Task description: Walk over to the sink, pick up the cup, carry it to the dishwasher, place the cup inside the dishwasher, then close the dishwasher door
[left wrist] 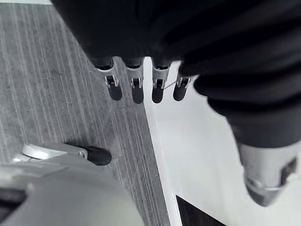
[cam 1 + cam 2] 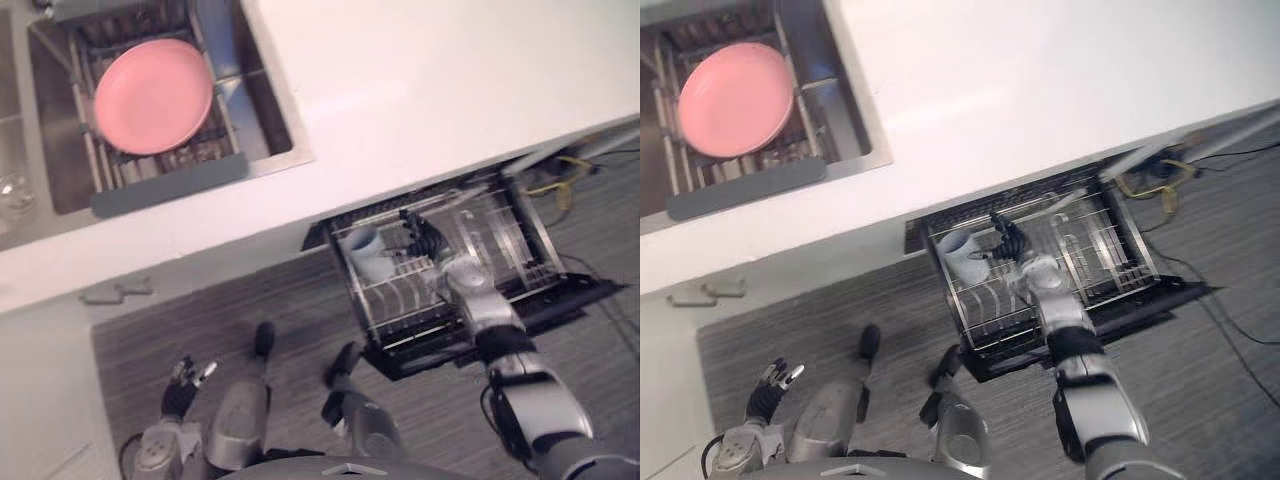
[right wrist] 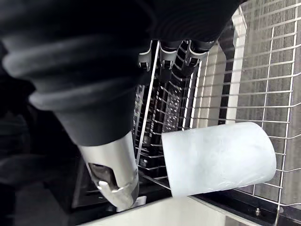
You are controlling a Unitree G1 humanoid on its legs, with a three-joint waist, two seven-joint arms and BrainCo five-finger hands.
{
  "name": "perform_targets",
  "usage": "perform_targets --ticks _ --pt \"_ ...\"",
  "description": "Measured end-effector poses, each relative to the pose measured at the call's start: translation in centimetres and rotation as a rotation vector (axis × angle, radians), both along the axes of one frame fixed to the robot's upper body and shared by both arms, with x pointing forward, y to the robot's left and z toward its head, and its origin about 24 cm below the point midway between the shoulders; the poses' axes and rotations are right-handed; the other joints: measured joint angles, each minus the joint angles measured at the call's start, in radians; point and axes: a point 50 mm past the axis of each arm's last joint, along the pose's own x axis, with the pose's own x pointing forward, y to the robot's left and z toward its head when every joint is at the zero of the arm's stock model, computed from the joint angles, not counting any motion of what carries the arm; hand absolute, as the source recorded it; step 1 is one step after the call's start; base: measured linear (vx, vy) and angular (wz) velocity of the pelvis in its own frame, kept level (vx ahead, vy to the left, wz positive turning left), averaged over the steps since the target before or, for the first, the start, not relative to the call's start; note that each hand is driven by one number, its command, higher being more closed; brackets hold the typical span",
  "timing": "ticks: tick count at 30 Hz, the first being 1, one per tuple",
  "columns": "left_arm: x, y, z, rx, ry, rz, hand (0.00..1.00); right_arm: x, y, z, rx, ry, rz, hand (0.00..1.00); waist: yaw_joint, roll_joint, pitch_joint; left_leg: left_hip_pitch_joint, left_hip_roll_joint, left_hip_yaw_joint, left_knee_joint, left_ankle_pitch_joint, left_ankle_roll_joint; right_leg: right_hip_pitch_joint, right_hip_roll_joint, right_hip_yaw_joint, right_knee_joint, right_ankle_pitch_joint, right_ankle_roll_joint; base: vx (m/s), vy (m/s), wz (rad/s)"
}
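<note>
A pale cup [image 2: 368, 256] sits in the back left corner of the pulled-out wire rack [image 2: 490, 250] of the dishwasher. In the right wrist view the cup [image 3: 216, 157] rests on the rack wires, apart from the thumb [image 3: 113, 174] and the fingers. My right hand [image 2: 425, 240] hovers over the rack just right of the cup, open and holding nothing. The dishwasher door [image 2: 575, 298] lies folded down under the rack. My left hand [image 2: 185, 383] hangs open low at the left, over the grey floor.
A white counter [image 2: 450, 90] runs above the dishwasher. The steel sink [image 2: 265, 110] at the upper left holds a pink plate [image 2: 152, 95] on a drying rack. A glass [image 2: 15, 192] stands at the far left. A cabinet handle [image 2: 117, 293] shows below the counter.
</note>
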Motion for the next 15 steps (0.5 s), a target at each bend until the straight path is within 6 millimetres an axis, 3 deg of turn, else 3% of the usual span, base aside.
perform_targets --ticks 5,9,15 --pt "-3.8 0.6 -1.5 0.017 0.118 0.091 0.0 -5.8 0.6 -2.0 0.172 -0.019 0.009 0.0 -0.063 -0.003 -0.137 0.059 0.008 0.061 -0.006 -0.044 -0.007 0.029 0.008 0.056 0.0 -0.026 0.002 0.05 -0.013 -0.39" --pt "-5.7 0.5 -2.1 0.019 0.161 0.168 0.0 -7.9 1.1 -1.1 0.318 -0.105 0.042 0.0 -0.1 0.006 -0.178 0.098 0.014 0.084 -0.006 -0.061 -0.009 0.059 0.015 0.074 -0.007 -0.032 0.007 0.03 -0.006 -0.2" --pt "-8.6 0.1 -2.8 0.036 0.245 0.239 0.0 -9.7 3.0 0.6 0.512 -0.254 0.133 0.0 -0.116 0.028 -0.238 0.15 0.023 0.115 -0.005 -0.089 -0.013 0.096 0.025 0.105 -0.008 -0.038 0.012 0.06 -0.009 -0.15"
